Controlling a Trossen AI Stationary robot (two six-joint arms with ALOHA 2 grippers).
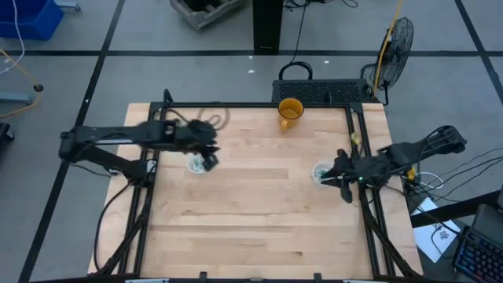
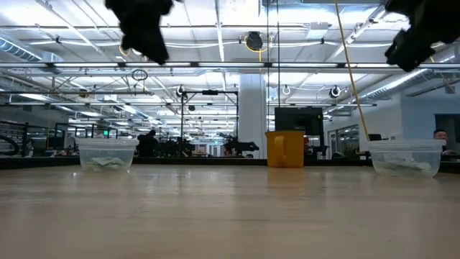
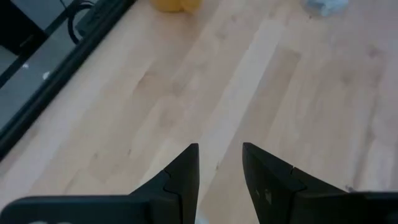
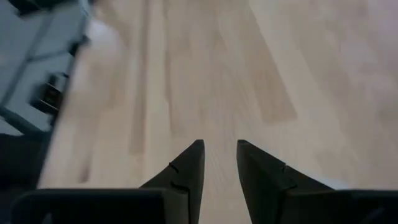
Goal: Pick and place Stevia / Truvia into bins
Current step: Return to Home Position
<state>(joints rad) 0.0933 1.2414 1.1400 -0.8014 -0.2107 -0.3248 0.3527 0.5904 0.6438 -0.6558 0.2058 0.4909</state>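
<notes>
1. The left gripper (image 1: pixel 209 159) hung over the left part of the wooden surface (image 1: pixel 251 228), almost directly above the left cup (image 1: pixel 194 164); seen level across the wood, it was raised well clear of that cup's rim.
2. Its fingers (image 3: pixel 183 171) stood a narrow gap apart; bare wood showed between them, so they were released and grasped nothing.
3. The right gripper (image 1: pixel 336 177) reached in from the right edge of the surface and hung just beside the right cup (image 1: pixel 321 171); it too was held high above the wood, touching nothing.
4. Its fingers (image 4: pixel 186 168) were likewise slightly parted and empty; only plain boards showed in the gap.
5. The packets (image 2: pixel 108 163) lay inside the cups; a pale heap sat at the bottom of the left cup, and another showed through the wall of the right cup; how many were in each I could not tell.
6. Both clear cups stood upright on the surface, well apart from one another, one toward each side.
7. A yellow cup (image 1: pixel 289 112) stood upright near the far edge, between the two clear cups when seen level, and apart from both arms.
8. A fan (image 1: pixel 397 39) stood on the floor beyond the far right corner.
</notes>
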